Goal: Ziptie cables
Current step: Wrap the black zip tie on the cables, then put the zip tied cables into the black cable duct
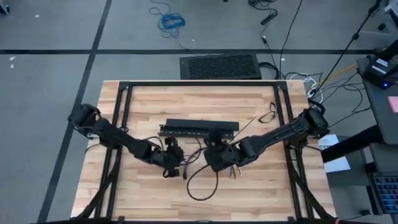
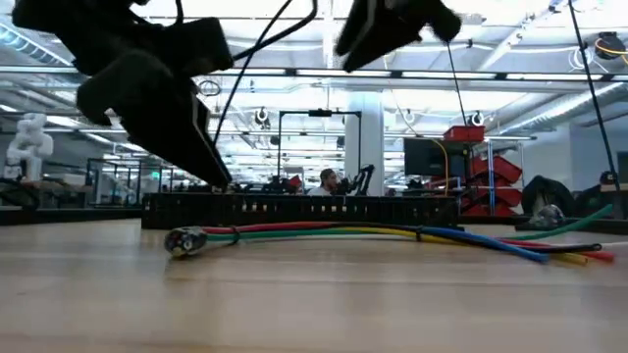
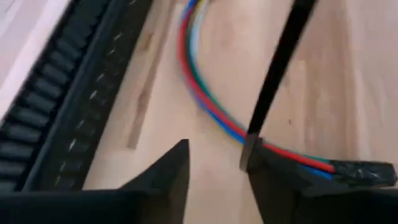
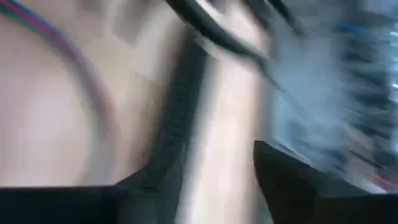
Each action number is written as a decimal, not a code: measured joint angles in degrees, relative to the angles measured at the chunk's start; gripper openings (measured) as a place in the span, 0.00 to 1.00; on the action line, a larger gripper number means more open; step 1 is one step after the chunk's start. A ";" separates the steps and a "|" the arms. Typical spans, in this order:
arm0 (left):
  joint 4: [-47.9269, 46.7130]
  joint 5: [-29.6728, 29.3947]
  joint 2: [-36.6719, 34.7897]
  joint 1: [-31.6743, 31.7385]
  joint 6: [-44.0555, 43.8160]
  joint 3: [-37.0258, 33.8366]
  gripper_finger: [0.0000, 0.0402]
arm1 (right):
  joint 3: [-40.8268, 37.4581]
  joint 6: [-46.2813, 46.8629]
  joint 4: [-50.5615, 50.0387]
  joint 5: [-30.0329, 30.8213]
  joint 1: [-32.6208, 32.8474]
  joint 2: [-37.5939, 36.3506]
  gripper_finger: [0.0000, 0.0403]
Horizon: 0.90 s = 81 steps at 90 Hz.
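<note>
Bright overhead ceiling light w/ backlit silhouettes in low view; right wrist view heavily motion-blurred, left wrist slightly soft.

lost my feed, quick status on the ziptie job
Left hand open, low over the cables. Right hand open, above table centre. Ziptie strip beside left hand. Black slotted bar just behind.

The cables [image 2: 392, 234] run in red, green, blue and yellow strands, with a pale strand beside them in the left wrist view. The slotted bar [image 1: 199, 129] is black with a row of regular slots. The bench [image 1: 261, 186] is pale blond wood with lengthwise plank lines, framed in black. Both arms and each hand are dark, nearly black.
</note>
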 joint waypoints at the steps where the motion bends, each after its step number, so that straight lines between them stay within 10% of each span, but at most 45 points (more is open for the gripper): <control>1: -0.44 -0.09 -0.20 -0.05 -0.94 0.00 0.42 | 0.00 0.81 -1.09 1.06 0.20 -0.09 0.50; 26: -16.01 -14.13 -7.43 -7.28 -23.86 0.11 0.45 | -4.13 34.60 -24.04 3.38 5.40 -4.12 0.49; 42: -20.94 -21.94 -10.63 -14.01 -39.12 0.11 0.45 | -14.55 42.93 -13.03 -2.60 8.84 -7.28 0.49; 81: 12.47 -21.23 7.40 -18.53 -46.19 0.17 0.45 | -36.49 53.79 22.54 -10.55 9.20 -8.04 0.49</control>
